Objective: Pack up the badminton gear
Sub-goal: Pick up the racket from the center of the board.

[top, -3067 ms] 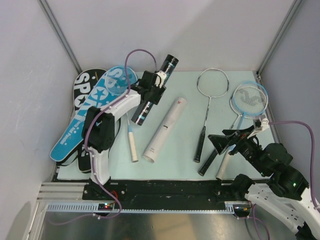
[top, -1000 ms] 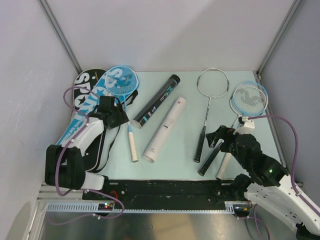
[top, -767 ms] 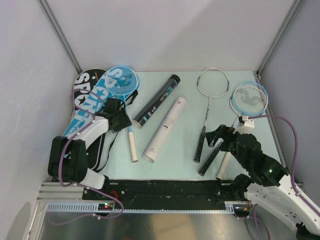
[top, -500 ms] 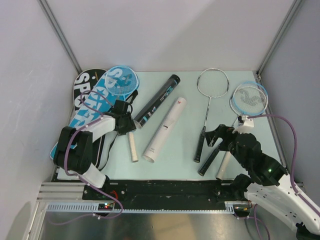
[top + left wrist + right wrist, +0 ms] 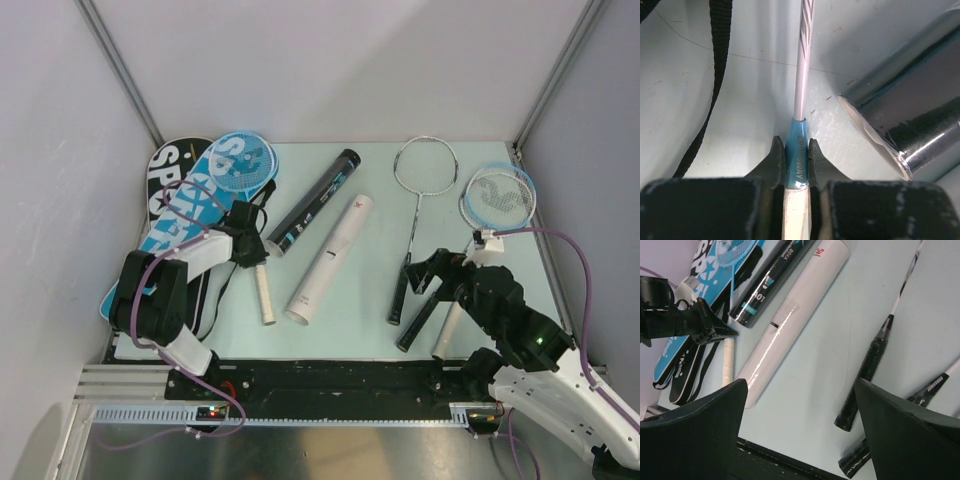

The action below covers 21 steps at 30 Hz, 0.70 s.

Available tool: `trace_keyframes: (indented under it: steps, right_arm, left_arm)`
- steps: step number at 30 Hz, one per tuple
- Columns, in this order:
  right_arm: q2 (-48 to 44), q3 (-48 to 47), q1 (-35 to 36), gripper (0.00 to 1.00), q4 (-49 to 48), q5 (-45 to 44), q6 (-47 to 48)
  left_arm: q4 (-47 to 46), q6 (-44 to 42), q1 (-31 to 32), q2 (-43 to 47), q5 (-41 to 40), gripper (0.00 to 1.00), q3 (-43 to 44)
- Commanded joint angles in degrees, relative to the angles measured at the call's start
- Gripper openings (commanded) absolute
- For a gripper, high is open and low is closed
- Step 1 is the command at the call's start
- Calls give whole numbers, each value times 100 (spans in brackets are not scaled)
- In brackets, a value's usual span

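Note:
My left gripper (image 5: 252, 252) (image 5: 796, 146) is shut on the blue racket (image 5: 243, 160), its jaws pressing the teal collar (image 5: 797, 167) where the shaft meets the pale grip, low on the mat. The racket's head lies on the blue "SPORT" cover (image 5: 180, 215), which overlaps the black cover (image 5: 163, 163). The black teal-printed tube (image 5: 312, 202) (image 5: 910, 115) lies just right of the left gripper, with the white tube (image 5: 330, 260) (image 5: 790, 315) beside it. My right gripper (image 5: 432, 275) (image 5: 800, 390) hovers open and empty over the black handles of the silver racket (image 5: 425, 165) and a white-rimmed racket (image 5: 498, 197).
A black cover strap (image 5: 715, 85) trails on the mat left of the held shaft. Grey walls close in the pale green mat (image 5: 360, 300) on three sides. A black rail (image 5: 330, 380) runs along the near edge by the arm bases.
My left arm swung left from the black tube to the blue racket's handle and its jaws closed on the collar. The right gripper hardly moved and stays open.

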<state>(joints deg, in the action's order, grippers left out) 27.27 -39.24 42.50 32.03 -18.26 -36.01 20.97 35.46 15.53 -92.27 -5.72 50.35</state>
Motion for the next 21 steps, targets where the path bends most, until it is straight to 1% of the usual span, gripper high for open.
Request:
trace_keyframes:
  steps: [1,6,9,14,18,21]
  right_arm:
    - [-25,-11,-17,93,-441,352,-52]
    - [194,-5,37,89,-535,550,-209]
    - [409,10,147,88,-822,770,-258]
    - [1225,13,469,86,-1894,1260,-336]
    - [2099,-21,774,84,-3002,1296,-773]
    - [2806,-72,1024,83,-3866,1291,-1061]
  left_arm:
    - [-80,105,11,357,-3,2,-125]
    - [-80,96,6,923,159,0,-95]
    - [-77,118,3,1235,238,0,-46]
    - [-83,220,3,1621,470,0,-135]
    - [-151,325,-10,1941,519,0,-294]
    - [-366,492,-23,2165,812,0,-453]
